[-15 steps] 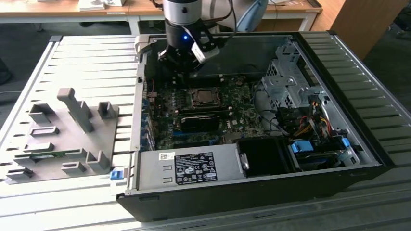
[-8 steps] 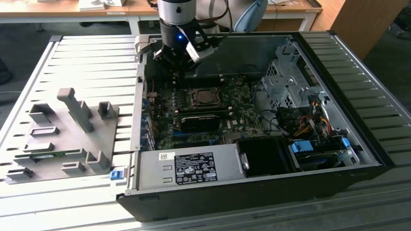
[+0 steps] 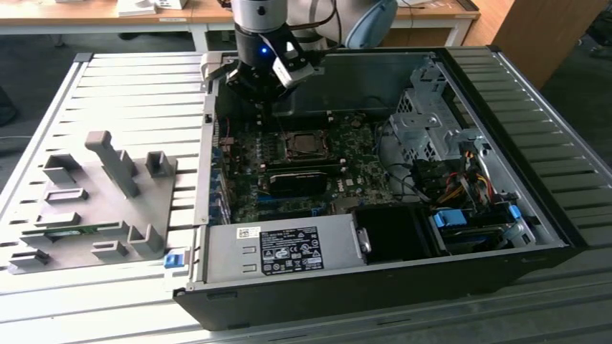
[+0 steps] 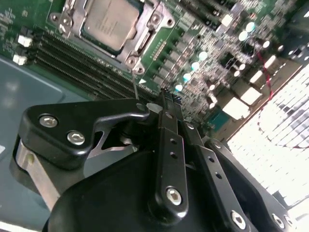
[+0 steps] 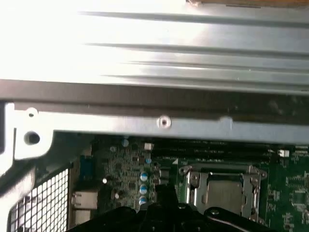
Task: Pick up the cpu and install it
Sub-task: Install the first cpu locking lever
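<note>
Silver cpu [image 4: 107, 20] already sits in the motherboard socket [image 4: 140, 36] inside the computer case [image 3: 535, 179], tool [image 4: 166, 99] above it pressed together, empty; install looks mostly done.

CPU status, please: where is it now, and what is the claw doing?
Claw shut, empty, above the board. CPU sits in the socket. Nothing on it.
</note>
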